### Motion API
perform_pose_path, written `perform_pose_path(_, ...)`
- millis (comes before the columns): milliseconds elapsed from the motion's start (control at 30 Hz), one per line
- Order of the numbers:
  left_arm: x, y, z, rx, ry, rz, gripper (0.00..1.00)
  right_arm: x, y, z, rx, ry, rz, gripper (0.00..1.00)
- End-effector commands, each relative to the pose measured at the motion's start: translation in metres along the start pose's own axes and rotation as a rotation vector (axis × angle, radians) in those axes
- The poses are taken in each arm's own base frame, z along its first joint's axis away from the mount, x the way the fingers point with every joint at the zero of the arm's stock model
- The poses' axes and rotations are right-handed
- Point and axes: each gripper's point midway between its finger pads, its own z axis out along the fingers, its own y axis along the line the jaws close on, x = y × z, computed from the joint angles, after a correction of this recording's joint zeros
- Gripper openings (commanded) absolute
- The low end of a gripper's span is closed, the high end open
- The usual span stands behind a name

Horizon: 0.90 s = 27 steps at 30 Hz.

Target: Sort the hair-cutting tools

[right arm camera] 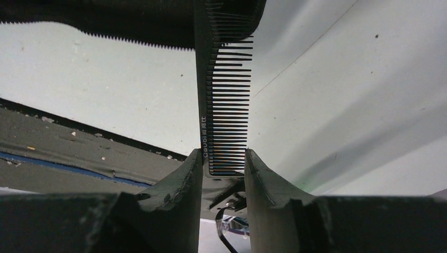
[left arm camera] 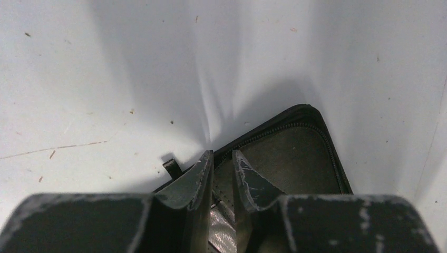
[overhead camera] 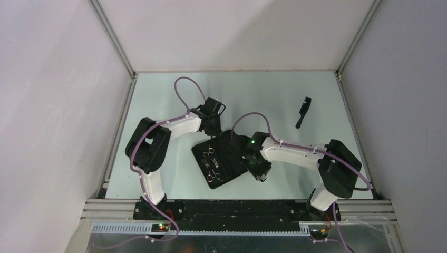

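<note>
At the near right side of the open black case (overhead camera: 230, 153), the right jaws are clenched on a black comb (right arm camera: 224, 105). Its toothed length stands up from between them. Inside the case lie two silver scissors, one pair (overhead camera: 215, 175) toward its near end and the other pair (overhead camera: 209, 152) toward its far end. At the case's far edge the left jaws stand nearly together astride the zipped rim (left arm camera: 295, 126). Whether they pinch it cannot be told. Beyond the case, well off to its far right, a black comb-like tool (overhead camera: 302, 112) lies alone on the pale bench (overhead camera: 158, 105).
</note>
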Motion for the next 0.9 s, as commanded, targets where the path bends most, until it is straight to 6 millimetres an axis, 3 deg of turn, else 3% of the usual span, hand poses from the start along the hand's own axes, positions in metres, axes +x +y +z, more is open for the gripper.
perform_pose_path(0,-0.004,-0.006,0.007,0.030,0.002,0.005,0.22,-0.015,-0.006,-0.003,0.049,-0.012,-0.024,0.00)
perform_pose_path(333,0.018,-0.006,0.017,0.063,0.059,-0.017,0.19,-0.034,-0.005,0.007,0.036,-0.017,-0.009,0.00)
perform_pose_path(867,0.024,-0.009,0.018,0.089,0.073,-0.029,0.15,-0.097,-0.003,0.016,-0.094,-0.135,0.063,0.00)
